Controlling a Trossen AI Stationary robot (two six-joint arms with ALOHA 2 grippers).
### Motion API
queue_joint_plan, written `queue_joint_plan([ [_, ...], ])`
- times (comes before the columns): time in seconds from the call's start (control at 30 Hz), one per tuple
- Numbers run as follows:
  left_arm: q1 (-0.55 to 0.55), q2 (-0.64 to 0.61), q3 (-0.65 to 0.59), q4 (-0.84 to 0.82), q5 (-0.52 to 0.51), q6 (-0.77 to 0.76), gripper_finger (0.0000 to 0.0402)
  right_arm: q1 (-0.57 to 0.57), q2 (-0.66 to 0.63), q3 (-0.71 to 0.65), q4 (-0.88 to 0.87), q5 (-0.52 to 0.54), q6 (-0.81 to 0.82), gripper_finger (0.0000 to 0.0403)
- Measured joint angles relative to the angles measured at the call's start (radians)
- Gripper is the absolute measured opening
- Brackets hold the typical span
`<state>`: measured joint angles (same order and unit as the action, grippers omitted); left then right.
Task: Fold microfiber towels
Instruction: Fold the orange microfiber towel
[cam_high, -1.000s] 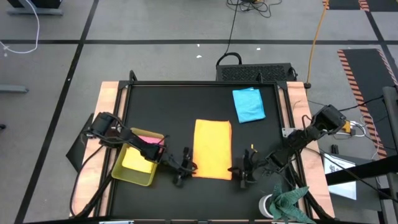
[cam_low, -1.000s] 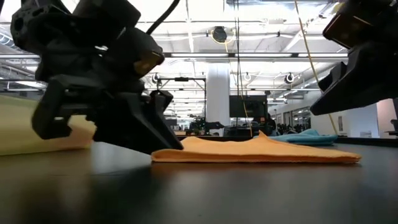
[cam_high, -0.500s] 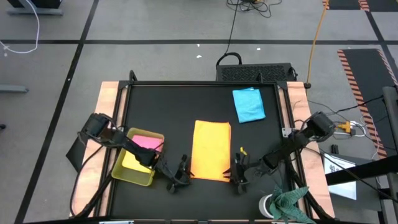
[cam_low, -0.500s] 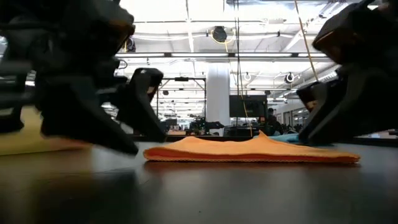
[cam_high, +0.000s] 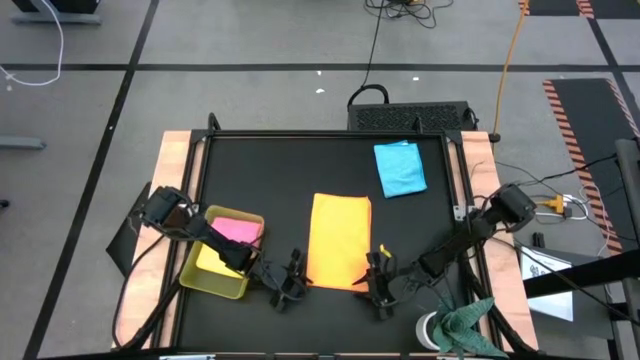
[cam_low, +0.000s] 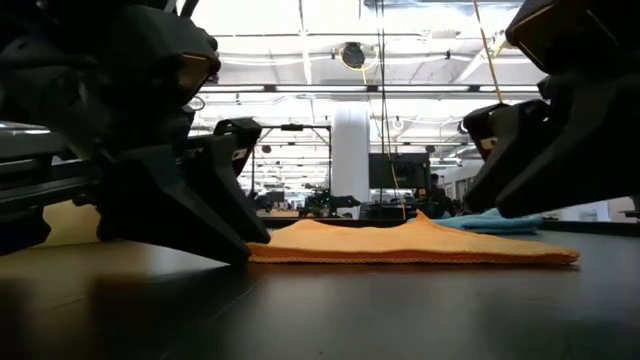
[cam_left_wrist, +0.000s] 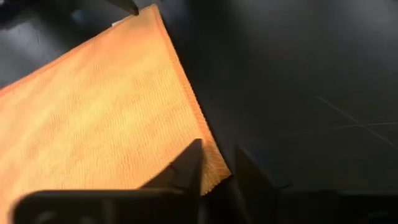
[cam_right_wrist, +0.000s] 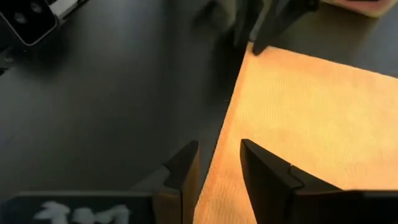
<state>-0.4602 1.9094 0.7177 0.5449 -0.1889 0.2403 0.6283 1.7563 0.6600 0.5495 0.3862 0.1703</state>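
Note:
The orange towel (cam_high: 340, 240) lies flat on the black mat, folded into a long rectangle. My left gripper (cam_high: 296, 282) is down at its near left corner, and my right gripper (cam_high: 372, 283) is at its near right corner. Both have their fingers open astride the towel's edge. The light blue towel (cam_high: 400, 168) lies flat at the far right. The pink towel (cam_high: 238, 228) and the yellow towel (cam_high: 220, 258) lie in the yellow-green tray (cam_high: 190, 272) at the left. My left gripper has the orange towel's near left corner (cam_left_wrist: 217, 177) between its two fingers, coming slanting down from the left. One finger (cam_left_wrist: 189, 165) is on top of the cloth, the other is on the mat beside the edge. The towel lies flat. My right gripper has the orange towel's near edge (cam_right_wrist: 219, 168) near its right corner between its two fingers, coming slanting down from the right. One finger (cam_right_wrist: 258, 162) is above the cloth, the other is above the mat. The corner itself is out of view. The towel lies flat.
A dark green cloth (cam_high: 470, 322) lies on a white object off the mat's near right corner. The table's wooden rails (cam_high: 172, 180) run along both sides. Bare mat lies between the orange towel and the far edge.
Both grippers have gone toward the table's near edge and down to the orange towel's near corners. The left has hardly moved sideways and the right has gone toward the left. The towel has stayed flat in place.

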Motion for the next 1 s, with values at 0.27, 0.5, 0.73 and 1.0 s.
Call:
queue_joint_plan([
  [0.27,-0.012,-0.024,-0.005,0.025,-0.067,-0.117,0.0014,0.009,-0.016,0.0,-0.08,-0.048,-0.011,0.0126],
  [0.5,-0.004,-0.079,-0.003,0.033,-0.182,-0.212,0.0007,0.006,-0.015,-0.001,-0.111,-0.043,-0.026,0.0159],
  [0.73,0.021,-0.084,-0.003,0.031,-0.232,-0.27,0.0004,0.007,-0.016,-0.001,-0.152,0.005,-0.104,0.0199],
  [1.0,0.024,-0.084,-0.003,0.03,-0.239,-0.281,0.0011,0.001,-0.015,0.001,-0.22,0.05,-0.137,0.0131],
])
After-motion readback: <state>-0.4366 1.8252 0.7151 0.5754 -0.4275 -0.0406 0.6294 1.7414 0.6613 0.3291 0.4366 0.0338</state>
